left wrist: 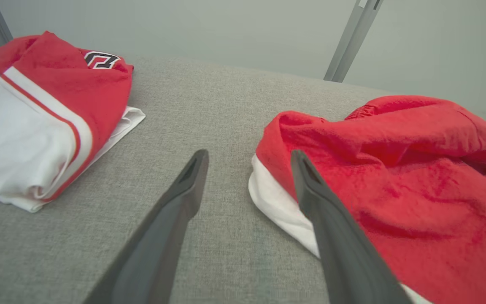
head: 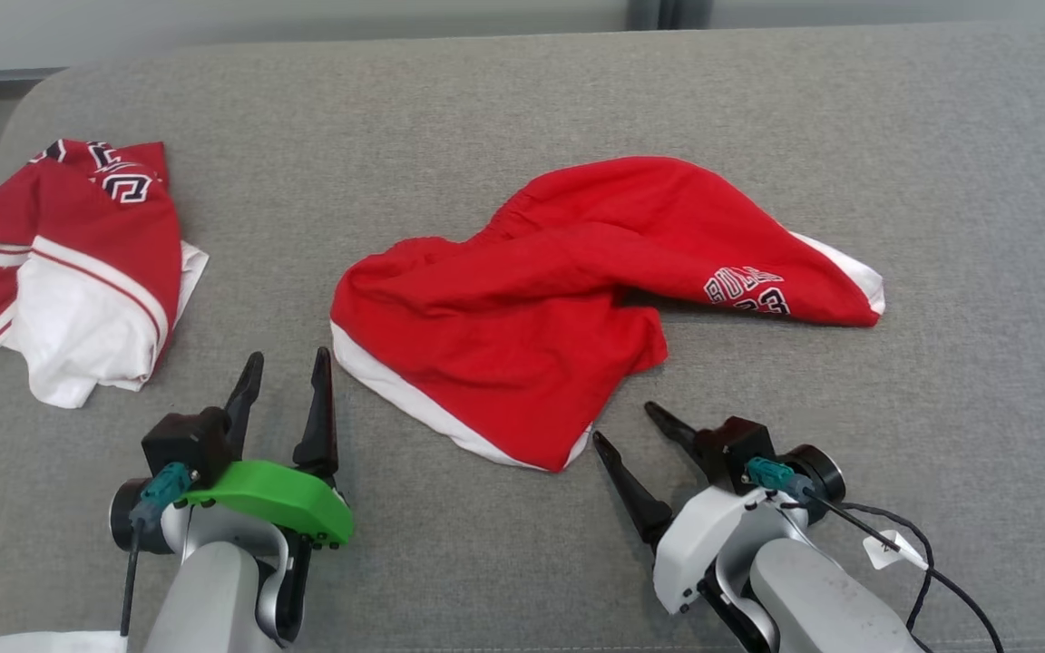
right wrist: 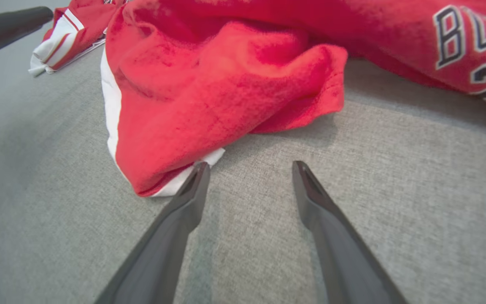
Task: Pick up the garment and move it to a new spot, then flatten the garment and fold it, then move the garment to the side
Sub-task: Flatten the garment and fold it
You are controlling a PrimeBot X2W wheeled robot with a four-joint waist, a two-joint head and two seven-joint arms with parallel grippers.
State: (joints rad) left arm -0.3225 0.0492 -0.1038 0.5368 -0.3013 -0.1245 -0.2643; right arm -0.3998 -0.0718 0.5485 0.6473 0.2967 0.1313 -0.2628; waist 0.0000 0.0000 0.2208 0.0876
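The garment point(head: 559, 299), red shorts with white trim and dark lettering, lies crumpled in the middle of the grey padded surface point(head: 486, 109). My left gripper point(head: 288, 356) is open just left of its near-left white hem, holding nothing. In the left wrist view, the left gripper point(left wrist: 248, 153) has its right finger over the edge of the garment point(left wrist: 395, 169). My right gripper point(head: 623, 422) is open just below the garment's near corner. In the right wrist view, the right gripper point(right wrist: 250, 164) has its left fingertip at the hem of the garment point(right wrist: 226, 84).
A second red and white garment point(head: 78, 263) lies bunched at the far left, also seen from the left wrist point(left wrist: 36, 109). A black cable with a white tag point(head: 885, 549) trails from the right wrist. White paper point(head: 51, 642) shows at the bottom left edge.
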